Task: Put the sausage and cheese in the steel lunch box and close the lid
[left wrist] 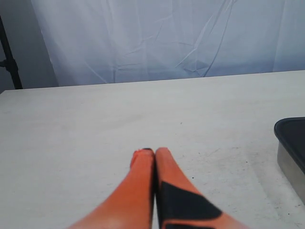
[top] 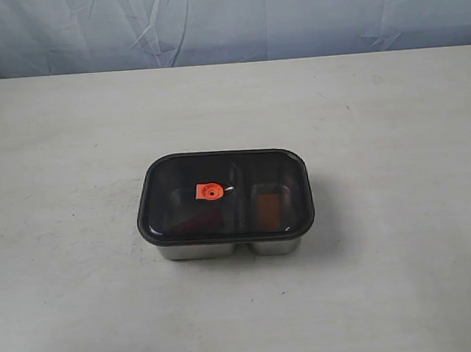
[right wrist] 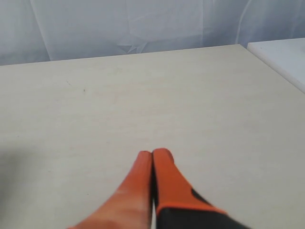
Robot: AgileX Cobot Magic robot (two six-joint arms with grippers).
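Note:
The steel lunch box [top: 200, 250] stands in the middle of the table with the dark translucent lid [top: 219, 173] sitting flat on it, orange centre tab [top: 209, 192] up. Through the lid I make out only a dim reddish tint in the left compartment and an orange-brown tint in the right one; the sausage and the cheese cannot be told apart clearly. My left gripper [left wrist: 155, 151] is shut and empty above bare table, with a corner of the lunch box [left wrist: 290, 164] off to its side. The right gripper [right wrist: 152, 152] is shut and empty too. Neither arm shows in the exterior view.
A pale cloth backdrop [top: 223, 18] hangs behind the table's far edge. A black stand pole [left wrist: 9, 57] rises beside the table in the left wrist view. A separate white surface [right wrist: 281, 55] adjoins the table in the right wrist view.

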